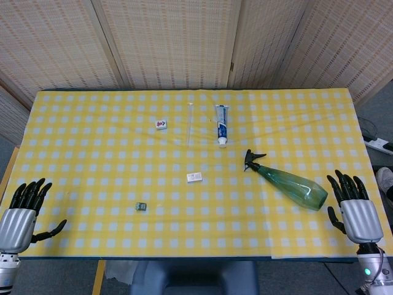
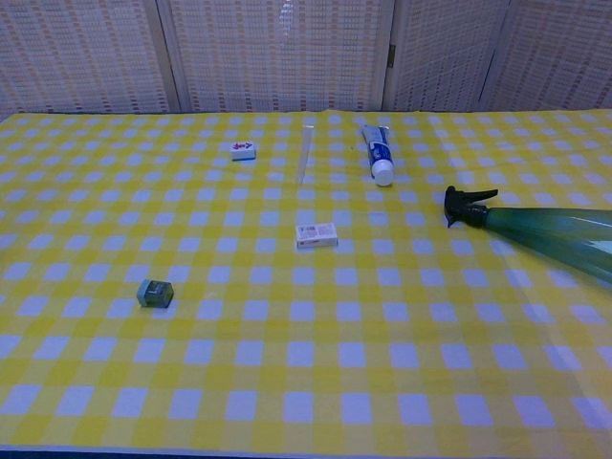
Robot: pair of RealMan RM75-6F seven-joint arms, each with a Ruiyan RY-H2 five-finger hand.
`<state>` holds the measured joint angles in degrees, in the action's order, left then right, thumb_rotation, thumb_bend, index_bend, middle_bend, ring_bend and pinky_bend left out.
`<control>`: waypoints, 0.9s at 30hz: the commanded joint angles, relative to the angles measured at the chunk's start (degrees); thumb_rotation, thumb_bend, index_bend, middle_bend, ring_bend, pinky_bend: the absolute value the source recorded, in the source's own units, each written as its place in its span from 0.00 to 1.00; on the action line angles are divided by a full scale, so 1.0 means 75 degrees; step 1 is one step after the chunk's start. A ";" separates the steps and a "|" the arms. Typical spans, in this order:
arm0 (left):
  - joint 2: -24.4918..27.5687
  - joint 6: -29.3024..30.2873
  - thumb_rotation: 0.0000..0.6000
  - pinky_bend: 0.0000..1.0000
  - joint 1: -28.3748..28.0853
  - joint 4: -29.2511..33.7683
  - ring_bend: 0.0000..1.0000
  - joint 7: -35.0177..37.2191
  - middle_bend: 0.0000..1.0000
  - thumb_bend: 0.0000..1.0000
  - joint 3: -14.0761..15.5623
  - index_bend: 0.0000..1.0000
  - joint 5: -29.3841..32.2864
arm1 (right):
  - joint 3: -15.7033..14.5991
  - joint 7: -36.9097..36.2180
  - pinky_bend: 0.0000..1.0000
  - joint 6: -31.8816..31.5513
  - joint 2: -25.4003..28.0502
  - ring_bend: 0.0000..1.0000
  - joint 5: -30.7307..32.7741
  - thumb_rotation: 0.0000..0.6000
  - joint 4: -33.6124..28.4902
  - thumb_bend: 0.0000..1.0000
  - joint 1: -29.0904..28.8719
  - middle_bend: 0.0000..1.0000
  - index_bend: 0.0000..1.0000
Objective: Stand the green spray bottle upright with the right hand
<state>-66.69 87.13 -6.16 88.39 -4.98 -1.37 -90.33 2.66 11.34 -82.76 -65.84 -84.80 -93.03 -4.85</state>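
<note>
On the yellow checked tablecloth (image 1: 92,123), the green spray bottle (image 1: 293,187) is lying on its side, black trigger head pointing inward. Right hand (image 1: 355,212) is hovering just beside its base, fingers spread, holding nothing. Left hand (image 1: 23,212) is likewise hovering open. Toothpaste tube (image 1: 221,125), mahjong tile (image 1: 161,125), small white box (image 1: 194,177) and small green block (image 1: 141,207) are lying well apart.

- cloth (image 1: 110,153): yellow-and-white check; covers most of the frame
- bottle (image 1: 293,187), lower right: translucent green body; black trigger head
- tube (image 1: 221,124), upper centre: white with blue print
- tile (image 1: 161,125), upper left of centre: white, red mark
- hands (image 1: 17,221) (image 1: 356,212), bottom corners: silver backs; black fingers
</note>
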 commanded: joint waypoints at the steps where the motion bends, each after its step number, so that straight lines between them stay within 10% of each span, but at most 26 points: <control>1: 0.0010 0.0092 0.43 0.00 0.0035 0.0034 0.00 0.0015 0.02 0.28 0.0007 0.01 -0.0041 | 0.0026 0.0391 0.00 -0.0100 -0.0056 0.00 0.0072 1.00 -0.0015 0.49 0.0038 0.00 0.00; 11: 0.0167 0.0100 0.43 0.00 -0.0009 0.0033 0.01 0.0633 0.02 0.28 0.0010 0.01 -0.0141 | 0.0450 -0.0218 0.00 0.1143 -0.0143 0.05 0.0892 1.00 -0.0310 0.40 -0.0618 0.00 0.00; 27: 0.0418 -0.0336 0.43 0.00 -0.0425 -0.0072 0.02 0.1899 0.02 0.28 0.0102 0.01 -0.0473 | 0.1582 0.4840 0.00 0.1824 -0.1036 0.08 0.5330 1.00 -0.1473 0.39 -0.2714 0.03 0.00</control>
<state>-63.59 84.59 -9.30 87.89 9.13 -0.65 -93.82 12.51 42.00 -70.51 -71.08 -50.79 -103.16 -20.60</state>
